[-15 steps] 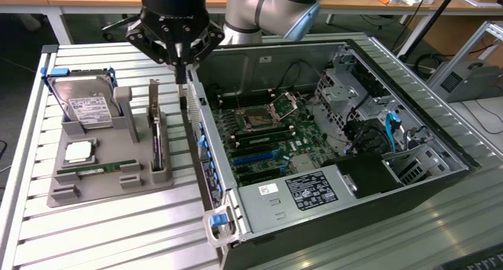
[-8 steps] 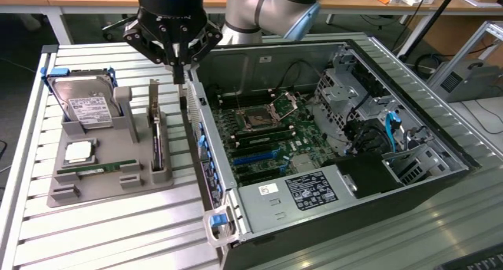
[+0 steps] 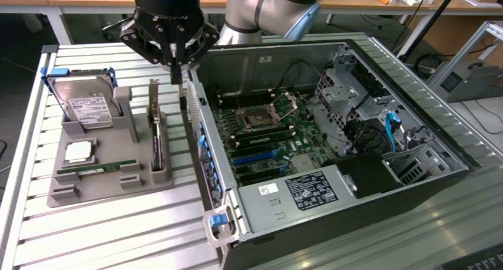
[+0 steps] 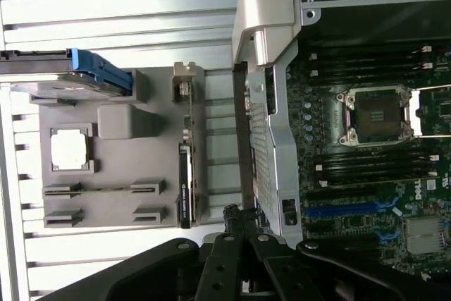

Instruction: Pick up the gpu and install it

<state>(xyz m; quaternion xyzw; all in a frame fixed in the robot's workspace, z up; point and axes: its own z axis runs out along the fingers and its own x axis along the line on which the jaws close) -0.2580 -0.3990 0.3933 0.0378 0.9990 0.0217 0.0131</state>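
1. Gripper (image 3: 174,76) fingers are pinched together with nothing between them. It hangs above the outer side of the PC case (image 3: 260,61), over the strip between the case's side wall and the grey holder tray (image 3: 110,188).
2. gpu (image 3: 157,143) is not held. It stands on its long edge in a slot of the tray, just outside the case and parallel to that side wall. Of the tray parts it is the nearest to the case.
3. Gripper and gpu are apart: the fingertips sit higher than the card and closer to the case wall.
4. Wrist view shows the card edge-on, dark along most of its length and light metal at one end.
5. Farther from the case than the gpu, on the same tray: hard drive (image 3: 86,105) upright in a blue caddy, CPU chip (image 3: 79,153) flat in its pocket, RAM stick (image 3: 98,168) on its cradles.
6. Case lies open side up on the slatted table (image 3: 118,234). Inside it are the motherboard (image 3: 271,137), the CPU socket (image 3: 258,118) and the blue slots (image 3: 255,158).
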